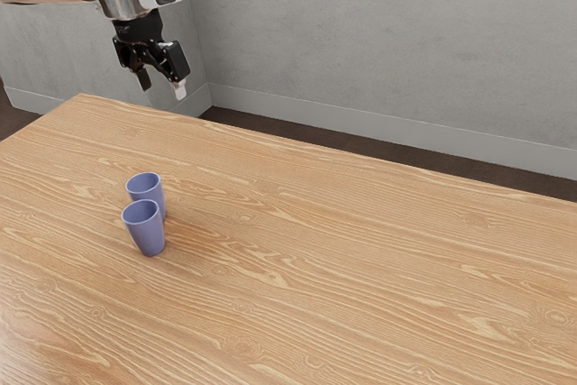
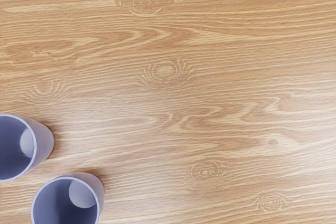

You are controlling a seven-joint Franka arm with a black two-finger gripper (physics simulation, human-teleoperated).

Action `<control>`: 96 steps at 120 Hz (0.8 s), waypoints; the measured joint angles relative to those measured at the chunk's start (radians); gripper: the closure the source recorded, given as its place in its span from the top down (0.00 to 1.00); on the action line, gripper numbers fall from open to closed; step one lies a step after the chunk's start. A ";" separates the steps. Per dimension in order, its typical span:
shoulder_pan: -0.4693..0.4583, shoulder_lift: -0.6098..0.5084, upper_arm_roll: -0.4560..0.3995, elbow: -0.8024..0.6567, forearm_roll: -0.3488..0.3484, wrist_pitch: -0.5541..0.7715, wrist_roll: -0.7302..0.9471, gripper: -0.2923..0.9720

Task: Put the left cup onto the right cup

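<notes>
The black two-finger gripper (image 1: pixel 162 86) hangs high up in the air. Its jaws are open a fair way, and there is nothing between them. Well below the jaws lies the big light-brown wooden table (image 1: pixel 361 250) with wavy lines in the wood. Two small round blue-purple cups stand on it, both upright with the open end up. The back cup (image 1: pixel 145 188) is the one closer to the jaws. The front cup (image 1: pixel 143 225) stands just beside it, on the side away from the jaws. In the wrist view a thin strip of table shows between the two cups, so they are very close but not stacked. Both cups are empty inside. Both are well apart from the jaws, and the fingers touch neither one. A plain grey wall (image 1: pixel 379 33) stands behind the gripper.
</notes>
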 joint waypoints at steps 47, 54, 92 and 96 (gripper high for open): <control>0.000 0.001 0.000 0.002 0.000 0.000 0.001 0.77; 0.000 0.002 0.000 0.002 0.000 -0.002 0.000 0.77; 0.010 0.009 0.029 0.002 -0.009 -0.004 -0.003 0.77; 0.018 0.010 0.038 0.002 -0.012 -0.009 -0.002 0.77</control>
